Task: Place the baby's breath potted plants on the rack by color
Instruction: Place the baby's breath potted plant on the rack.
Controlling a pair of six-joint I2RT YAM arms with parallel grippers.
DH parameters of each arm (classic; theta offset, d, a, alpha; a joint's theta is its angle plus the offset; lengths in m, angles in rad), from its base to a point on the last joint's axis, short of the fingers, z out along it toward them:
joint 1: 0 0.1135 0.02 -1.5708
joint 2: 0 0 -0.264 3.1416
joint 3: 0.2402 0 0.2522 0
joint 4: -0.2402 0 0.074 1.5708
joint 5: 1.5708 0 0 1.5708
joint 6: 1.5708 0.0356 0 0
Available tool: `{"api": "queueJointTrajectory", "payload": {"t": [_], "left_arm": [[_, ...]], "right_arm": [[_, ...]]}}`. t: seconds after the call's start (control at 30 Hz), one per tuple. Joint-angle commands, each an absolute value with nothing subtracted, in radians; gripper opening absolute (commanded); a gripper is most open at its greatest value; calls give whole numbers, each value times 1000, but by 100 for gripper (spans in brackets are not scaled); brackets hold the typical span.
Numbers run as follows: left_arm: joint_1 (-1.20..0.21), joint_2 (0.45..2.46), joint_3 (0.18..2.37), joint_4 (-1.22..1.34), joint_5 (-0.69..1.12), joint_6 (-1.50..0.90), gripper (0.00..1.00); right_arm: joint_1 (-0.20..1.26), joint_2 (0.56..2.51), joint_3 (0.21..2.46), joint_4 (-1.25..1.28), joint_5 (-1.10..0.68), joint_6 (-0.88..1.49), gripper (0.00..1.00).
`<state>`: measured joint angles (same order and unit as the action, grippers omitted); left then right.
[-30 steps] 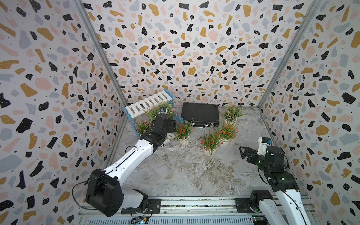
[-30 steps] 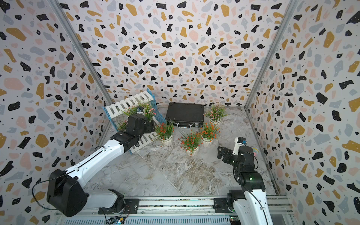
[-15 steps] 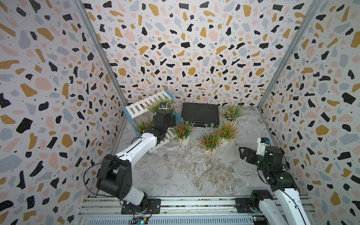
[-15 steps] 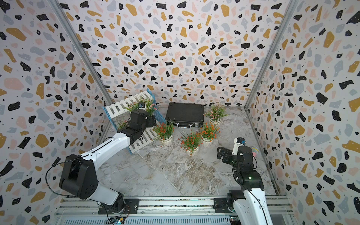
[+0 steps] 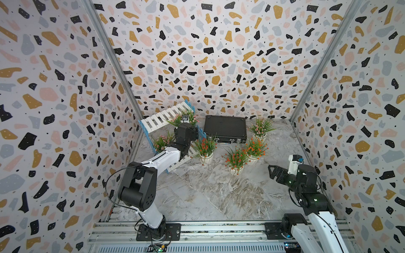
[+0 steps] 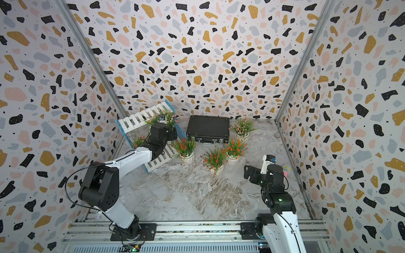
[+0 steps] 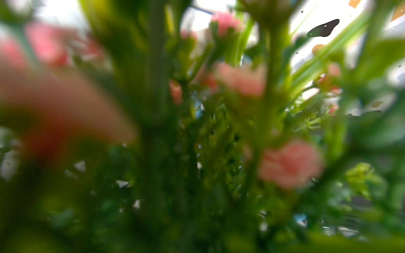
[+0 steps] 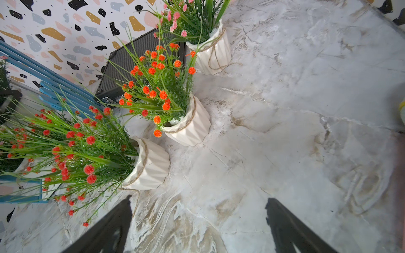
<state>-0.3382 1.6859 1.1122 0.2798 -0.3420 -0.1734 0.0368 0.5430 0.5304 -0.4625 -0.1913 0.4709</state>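
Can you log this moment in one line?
left gripper: in pink plant at rack, grip unclear | right gripper: open, empty | orange plants: on table

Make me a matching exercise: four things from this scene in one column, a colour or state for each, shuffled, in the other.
1. briefcase
2. right gripper
3. rack side panels
4. rearmost potted plant on the table

a. pink blossoms
b. open, empty
c. black
d. blue

Pairs: 1-c, 2-b, 3-d, 4-a
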Motion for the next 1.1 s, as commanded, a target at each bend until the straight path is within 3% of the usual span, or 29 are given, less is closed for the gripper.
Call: {"api": "queueJointTrajectory", "payload": {"t": [0.0,1.07], "left_arm": [[-321,1701,1152,435,-377,-166,87],[-256,1948,1196,580,-404,-301,88]], "right_arm": [[38,534,525,-446,-199,464,98],[37,545,472,-405,-201,458,98]]}}
